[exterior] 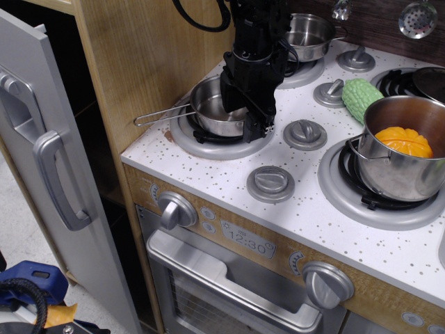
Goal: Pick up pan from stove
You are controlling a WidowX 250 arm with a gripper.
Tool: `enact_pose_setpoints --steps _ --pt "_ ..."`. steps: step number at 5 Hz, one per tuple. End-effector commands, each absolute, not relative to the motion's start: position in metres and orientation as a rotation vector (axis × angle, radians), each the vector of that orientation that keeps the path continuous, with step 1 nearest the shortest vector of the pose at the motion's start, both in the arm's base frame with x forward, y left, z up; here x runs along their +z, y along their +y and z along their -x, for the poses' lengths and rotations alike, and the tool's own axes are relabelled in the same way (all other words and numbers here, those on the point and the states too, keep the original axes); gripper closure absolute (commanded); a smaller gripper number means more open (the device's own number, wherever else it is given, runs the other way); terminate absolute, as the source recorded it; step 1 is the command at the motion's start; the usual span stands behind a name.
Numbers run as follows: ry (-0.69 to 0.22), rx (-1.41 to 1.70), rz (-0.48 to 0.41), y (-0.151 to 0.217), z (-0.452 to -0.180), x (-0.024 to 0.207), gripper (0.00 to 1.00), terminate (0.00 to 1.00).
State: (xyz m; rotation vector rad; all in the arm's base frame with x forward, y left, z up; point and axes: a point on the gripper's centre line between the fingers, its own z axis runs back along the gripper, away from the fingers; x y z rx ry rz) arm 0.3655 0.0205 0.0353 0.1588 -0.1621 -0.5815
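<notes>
The pan (214, 111) sits on the front-left burner of the stove (292, 209), its long wire handle pointing left past the edge of the speckled top. The black gripper (252, 118) stands over the pan's right side, its body covering much of the bowl; one finger (259, 126) reaches down at the near right rim. Whether the jaws grip the rim, or how wide they stand, cannot be told from this angle. The pan appears level and seated on its grate.

On the back-left burner rests a small steel pot (309, 35). On the front-right burner stands a larger steel pot (400, 149) holding an orange object (403, 141). A green bumpy vegetable (361, 97) lies on the stove top just behind that pot. A grey door (52, 167) stands open at left.
</notes>
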Motion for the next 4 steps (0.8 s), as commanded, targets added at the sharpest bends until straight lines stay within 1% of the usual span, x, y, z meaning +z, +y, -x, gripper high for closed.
enact_pose_setpoints --steps 1,3,4 --pt "-0.186 -0.562 -0.156 0.0253 -0.3719 0.0450 1.00 0.00" --pt "-0.199 -0.547 -0.168 0.0229 -0.3707 0.0431 1.00 0.00" --pt "-0.218 -0.559 -0.202 0.0199 -0.3714 0.0466 1.00 0.00"
